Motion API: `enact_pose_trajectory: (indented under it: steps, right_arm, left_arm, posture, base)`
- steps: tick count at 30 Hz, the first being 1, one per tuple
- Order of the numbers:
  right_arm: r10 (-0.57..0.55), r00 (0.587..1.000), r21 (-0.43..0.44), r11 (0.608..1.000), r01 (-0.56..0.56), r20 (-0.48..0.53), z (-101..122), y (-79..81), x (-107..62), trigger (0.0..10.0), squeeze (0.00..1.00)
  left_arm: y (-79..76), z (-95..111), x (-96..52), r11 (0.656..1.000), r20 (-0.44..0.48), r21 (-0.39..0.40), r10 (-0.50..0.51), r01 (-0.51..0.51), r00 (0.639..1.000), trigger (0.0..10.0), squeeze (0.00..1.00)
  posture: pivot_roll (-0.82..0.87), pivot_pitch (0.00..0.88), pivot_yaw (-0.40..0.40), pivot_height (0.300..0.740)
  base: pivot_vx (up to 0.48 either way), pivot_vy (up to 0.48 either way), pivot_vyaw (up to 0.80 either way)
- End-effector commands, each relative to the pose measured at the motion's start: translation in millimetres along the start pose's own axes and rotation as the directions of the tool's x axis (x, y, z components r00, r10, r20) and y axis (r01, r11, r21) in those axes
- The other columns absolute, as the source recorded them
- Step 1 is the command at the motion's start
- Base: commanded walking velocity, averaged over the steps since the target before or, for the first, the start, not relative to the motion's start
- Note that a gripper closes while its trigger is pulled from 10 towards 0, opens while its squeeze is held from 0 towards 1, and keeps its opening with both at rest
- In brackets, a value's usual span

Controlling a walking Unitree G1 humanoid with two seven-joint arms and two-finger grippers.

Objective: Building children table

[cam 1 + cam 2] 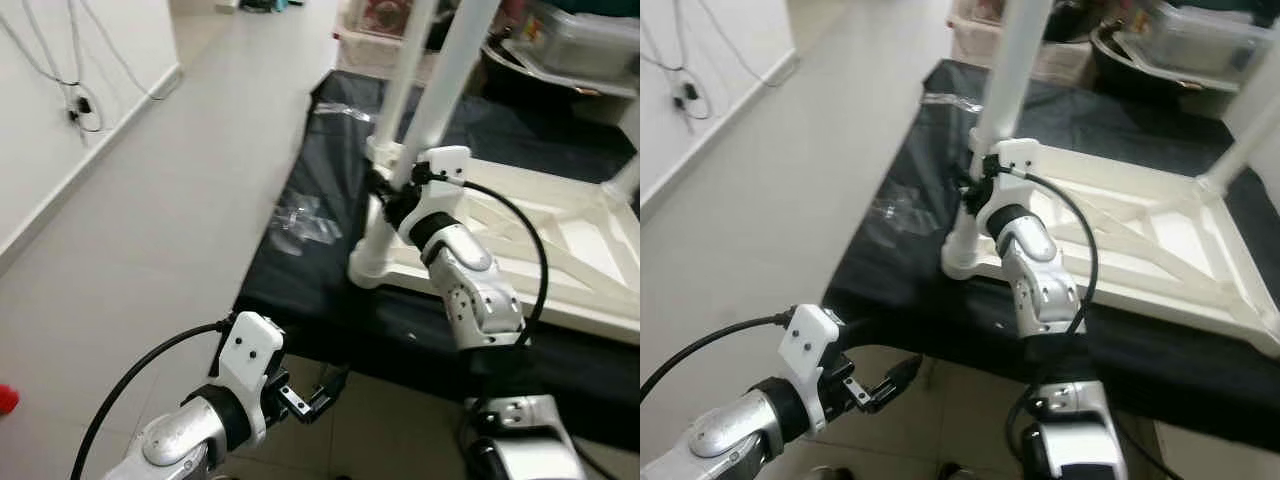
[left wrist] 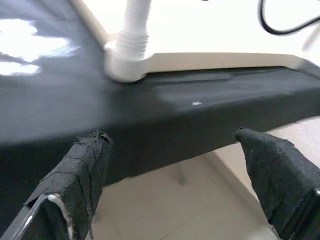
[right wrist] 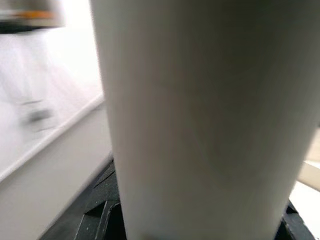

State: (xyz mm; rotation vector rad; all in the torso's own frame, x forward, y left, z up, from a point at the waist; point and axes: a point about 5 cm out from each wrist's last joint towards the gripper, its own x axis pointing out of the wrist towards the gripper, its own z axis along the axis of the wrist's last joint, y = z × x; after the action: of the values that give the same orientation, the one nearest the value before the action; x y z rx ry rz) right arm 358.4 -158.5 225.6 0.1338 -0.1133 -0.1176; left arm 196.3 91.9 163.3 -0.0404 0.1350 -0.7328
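Right gripper (image 1: 392,192) clamped on the white table leg (image 1: 432,90), just above the upturned tabletop (image 1: 560,250). Left gripper (image 1: 322,392), fingers apart, hangs below the tabletop's near corner.

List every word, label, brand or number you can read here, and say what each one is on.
No text can be read.
White table top, upside down on the black cloth: no markings visible.
White table leg at the right gripper: plain.
Clear storage box at the back: contents too blurred to read.
Clear plastic bag: no print legible.
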Motion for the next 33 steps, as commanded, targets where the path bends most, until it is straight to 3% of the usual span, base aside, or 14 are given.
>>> enact_pose_trajectory:
  steps: [1, 2, 4, 5, 6, 9, 11, 16, 24, 31, 32, 33]
  right_arm:
    - [-0.305, 0.938, -0.008, 0.951, 0.308, -0.166, -39, -24.1, -7.0, 10.0, 0.0]
    - [-0.305, 0.938, -0.008, 0.951, 0.308, -0.166, -39, -24.1, -7.0, 10.0, 0.0]
    - [-0.487, 0.869, 0.037, 0.87, 0.491, -0.09, -28, -11.1, -8.6, 10.0, 0.0]
    - [-0.523, 0.85, 0.039, 0.85, 0.526, -0.072, -25, -5.4, -8.5, 10.0, 0.0]
    - [-0.523, 0.85, 0.039, 0.85, 0.526, -0.072, -25, -5.4, -8.5, 10.0, 0.0]
    - [-0.63, 0.772, 0.061, 0.77, 0.635, -0.083, -22, 14.7, -7.9, 10.0, 0.0]
    - [-0.663, 0.74, 0.07, 0.738, 0.671, -0.109, -21, 23.2, -6.3, 10.0, 0.0]
    - [-0.689, 0.717, 0.085, 0.712, 0.697, -0.109, -11, 38.6, -1.5, 10.0, 0.0]
    - [-0.721, 0.683, 0.073, 0.68, 0.73, -0.114, -13, 31.5, 0.6, 10.0, 0.0]
    - [-0.71, 0.696, 0.075, 0.692, 0.718, -0.106, -14, 33.2, 2.2, 10.0, 0.0]
    - [-0.708, 0.698, 0.075, 0.694, 0.716, -0.107, -15, 34.1, 2.0, 10.0, 0.62]
    - [-0.698, 0.707, 0.08, 0.703, 0.707, -0.111, -15, 35.3, 2.3, 10.0, 1.0]
  left_arm:
    - [-0.1, -2, 2.3, 1.0, 0.003, -0.014, -0.003, 0.003, 1.0, 10.0, 0.0]
    - [-0.1, -2, 2.3, 1.0, 0.003, -0.014, -0.003, 0.003, 1.0, 10.0, 0.0]
    - [1.0, -1, 4.8, 1.0, 0.009, -0.012, -0.002, 0.002, 1.0, 10.0, 0.0]
    - [1.1, -1, 5.4, 1.0, 0.009, -0.011, -0.001, 0.001, 1.0, 10.0, 0.0]
    - [1.1, -1, 5.4, 1.0, 0.009, -0.011, -0.001, 0.001, 1.0, 10.0, 0.0]
    - [1.5, -1, 6.4, 1.0, 0.013, -0.007, 0.002, -0.002, 1.0, 10.0, 0.0]
    - [1.6, -1, 6.5, 1.0, 0.015, -0.005, 0.001, -0.001, 1.0, 10.0, 0.0]
    - [2.0, -2, 6.5, 1.0, 0.015, 0.002, -0.006, 0.006, 1.0, 10.0, 0.0]
    - [0.5, -4, 8.9, 1.0, 0.02, 0.009, -0.018, 0.017, 1.0, 10.0, 0.0]
    - [0.4, -4, 9.8, 1.0, 0.022, 0.014, -0.023, 0.022, 1.0, 10.0, 0.0]
    - [0.7, -4, 9.8, 1.0, 0.022, 0.015, -0.023, 0.023, 1.0, 10.0, 0.0]
    - [1.0, -4, 9.9, 1.0, 0.021, 0.015, -0.023, 0.023, 1.0, 10.0, 0.0]
  posture:
    - [0.11, 0.172, -0.088, 0.74]
    - [0.11, 0.172, -0.088, 0.74]
    - [0.11, 0.165, -0.089, 0.74]
    - [0.12, 0.159, -0.092, 0.74]
    - [0.12, 0.159, -0.092, 0.74]
    - [0.13, 0.149, -0.095, 0.74]
    - [0.13, 0.148, -0.096, 0.74]
    - [0.13, 0.142, -0.1, 0.74]
    - [0.12, 0.129, -0.099, 0.74]
    - [0.12, 0.134, -0.095, 0.74]
    - [0.12, 0.134, -0.094, 0.74]
    - [0.12, 0.134, -0.092, 0.74]
  base:
    - [0.0, 0.0, 0.0]
    - [0.0, 0.0, 0.0]
    - [0.0, 0.0, 0.0]
    - [0.0, 0.0, 0.0]
    - [0.0, 0.0, 0.0]
    - [0.0, 0.0, 0.0]
    - [0.0, 0.0, 0.0]
    - [0.0, 0.0, 0.0]
    - [0.0, 0.0, 0.0]
    - [0.0, 0.0, 0.0]
    - [0.0, 0.0, 0.0]
    - [0.0, 0.0, 0.0]
